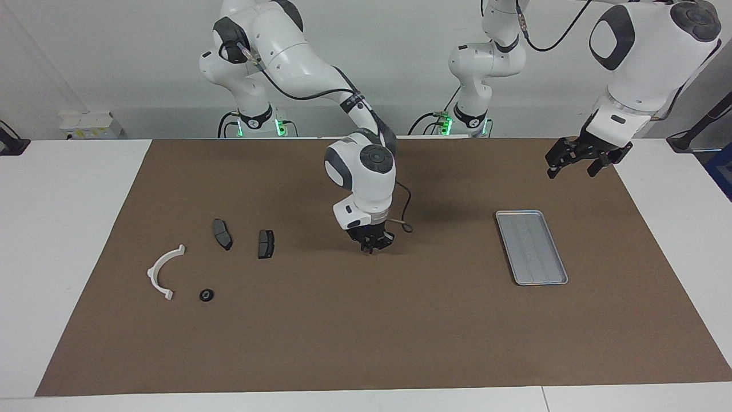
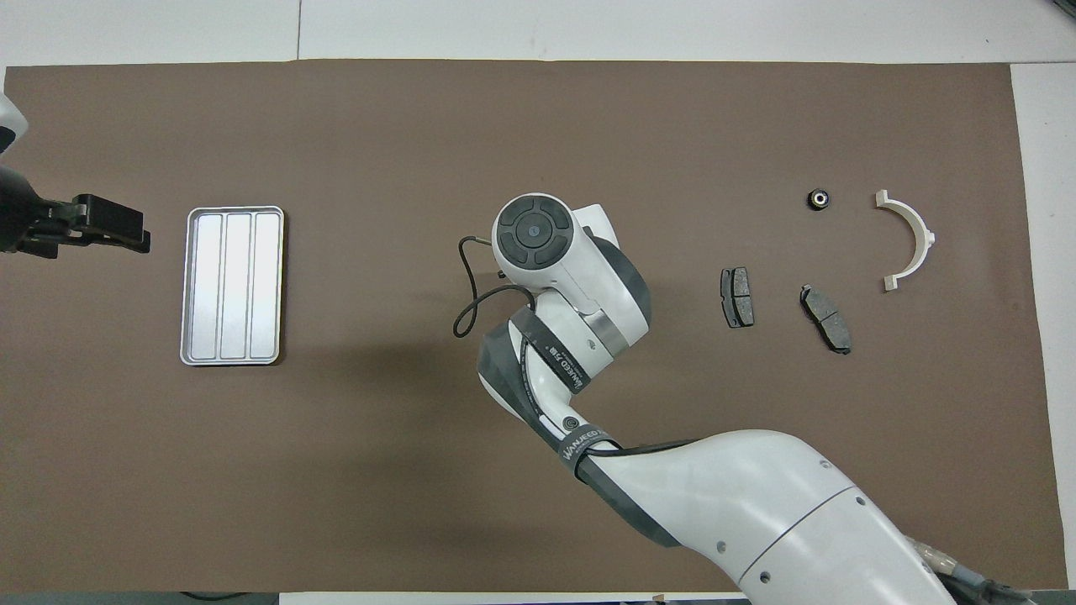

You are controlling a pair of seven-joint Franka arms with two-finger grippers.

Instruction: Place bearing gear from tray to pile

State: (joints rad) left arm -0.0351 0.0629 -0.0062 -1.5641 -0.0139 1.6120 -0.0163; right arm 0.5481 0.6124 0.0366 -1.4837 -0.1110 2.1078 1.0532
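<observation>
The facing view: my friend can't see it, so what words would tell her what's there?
The bearing gear lies by the white bracket and two brake pads, and the tray is empty. The right tool hangs over the mat's middle; the left tool waits near the tray.

In the overhead view the right arm's own wrist hides the right gripper (image 1: pixel 374 245), the left arm is cut off by the picture's edge beside the left gripper (image 2: pixel 109 227), and the small black gear (image 1: pixel 206 295) shows no teeth.
</observation>
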